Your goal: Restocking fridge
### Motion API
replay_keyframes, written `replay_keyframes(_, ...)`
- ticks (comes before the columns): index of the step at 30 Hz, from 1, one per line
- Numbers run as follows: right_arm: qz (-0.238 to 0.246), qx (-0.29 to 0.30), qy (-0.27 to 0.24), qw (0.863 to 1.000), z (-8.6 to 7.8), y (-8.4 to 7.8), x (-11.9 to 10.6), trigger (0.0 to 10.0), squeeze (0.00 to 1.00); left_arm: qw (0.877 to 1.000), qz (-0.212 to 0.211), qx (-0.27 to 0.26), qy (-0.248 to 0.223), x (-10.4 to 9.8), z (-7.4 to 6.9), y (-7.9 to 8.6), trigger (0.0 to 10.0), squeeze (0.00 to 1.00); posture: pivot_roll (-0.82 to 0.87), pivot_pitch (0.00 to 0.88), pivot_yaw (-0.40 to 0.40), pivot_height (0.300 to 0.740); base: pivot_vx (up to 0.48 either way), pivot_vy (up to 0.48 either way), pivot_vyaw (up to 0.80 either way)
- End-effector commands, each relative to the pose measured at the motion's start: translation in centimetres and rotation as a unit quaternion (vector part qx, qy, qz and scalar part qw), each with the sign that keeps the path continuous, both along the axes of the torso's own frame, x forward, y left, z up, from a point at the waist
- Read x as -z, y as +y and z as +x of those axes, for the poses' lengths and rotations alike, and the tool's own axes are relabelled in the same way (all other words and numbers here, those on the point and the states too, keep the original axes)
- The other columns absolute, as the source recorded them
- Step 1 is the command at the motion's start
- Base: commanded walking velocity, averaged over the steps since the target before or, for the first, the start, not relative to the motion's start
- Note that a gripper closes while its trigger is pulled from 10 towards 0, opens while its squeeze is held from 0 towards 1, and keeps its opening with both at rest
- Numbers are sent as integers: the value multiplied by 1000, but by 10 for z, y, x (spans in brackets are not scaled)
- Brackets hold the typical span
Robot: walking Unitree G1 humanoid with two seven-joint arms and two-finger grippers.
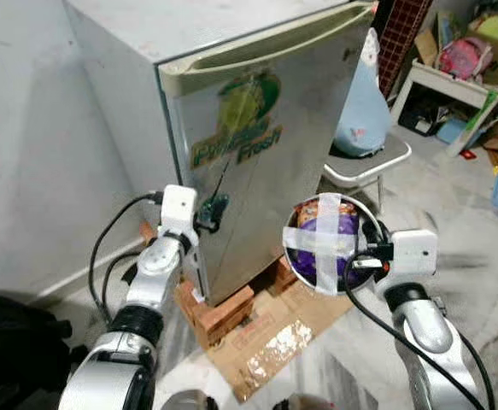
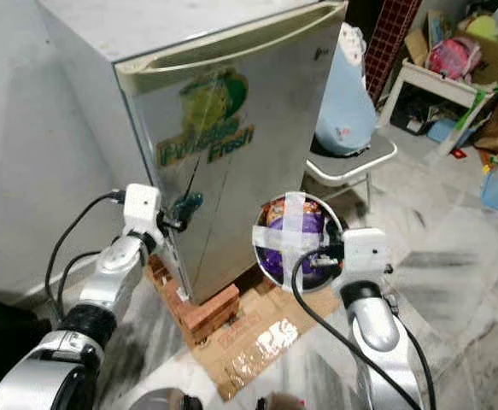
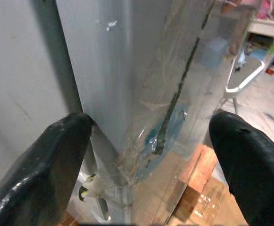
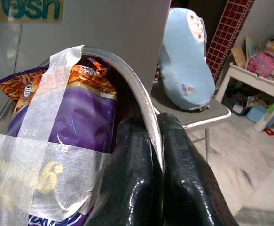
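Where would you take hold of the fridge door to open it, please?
Grip the fridge door at its free vertical edge, from the left side, where the open left gripper straddles that corner. The face is flat and offers nothing; the recessed handle sits along the top.

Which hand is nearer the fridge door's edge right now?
Left. The left hand is open around the fridge door's edge; the right hand is off to the side, shut on the bowl rim.
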State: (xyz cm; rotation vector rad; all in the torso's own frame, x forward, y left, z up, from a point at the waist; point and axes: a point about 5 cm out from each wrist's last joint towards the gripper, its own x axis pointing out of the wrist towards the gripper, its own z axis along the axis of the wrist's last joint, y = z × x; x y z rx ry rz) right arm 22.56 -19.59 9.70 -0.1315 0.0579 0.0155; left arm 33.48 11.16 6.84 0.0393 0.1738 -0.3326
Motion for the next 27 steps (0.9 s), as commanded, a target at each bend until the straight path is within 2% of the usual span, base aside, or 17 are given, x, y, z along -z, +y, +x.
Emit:
replay_keyframes(1, 2, -1, -18, 1000, 0, -2, -10, 10000, 0, 997, 2, 73, 2, -1, -2, -25, 10000, 0, -12, 0, -18, 740, 0, 0, 0)
replay_keyframes(3, 0, 7, -16, 1000, -3, -5, -10, 10000, 0, 990, 4, 140, 5, 0, -8, -40, 10000, 0, -17, 0, -14, 740, 0, 0, 0)
replay_keyframes(4, -1, 18, -10, 1000, -6, -9, -8, 10000, 0, 978, 15, 208, 9, 4, -17, -53, 10000, 0, -15, 0, -13, 740, 0, 0, 0)
replay_keyframes(6, 3, 31, -5, 1000, -8, -12, -7, 10000, 0, 969, 22, 245, 10, 6, -23, -58, 10000, 0, -15, 0, -13, 740, 0, 0, 0)
replay_keyframes(10, 22, 71, 7, 997, -13, -21, -3, 10000, 0, 941, 19, 337, 19, 11, -41, -69, 10000, 0, -10, 0, -9, 740, 0, 0, 0)
replay_keyframes(13, 21, 82, 8, 996, -14, -23, -2, 10000, 0, 928, 16, 372, 11, 8, -50, -73, 10000, 0, -5, 0, -9, 740, 0, 0, 0)
replay_keyframes(18, 20, 91, 8, 996, -13, -23, -2, 10000, 0, 932, 12, 362, -5, 2, -49, -72, 10000, 0, -3, 0, -8, 740, 0, 0, 0)
replay_keyframes(23, 23, 120, 10, 992, -14, -26, -1, 10000, 0, 949, 16, 313, -18, -1, -44, -55, 10000, 0, 1, 0, -4, 740, 0, 0, 0)
replay_keyframes(27, 23, 120, 10, 992, -14, -26, -1, 10000, 0, 949, 16, 313, -18, -1, -44, -55, 10000, 0, 1, 0, -4, 740, 0, 0, 0)
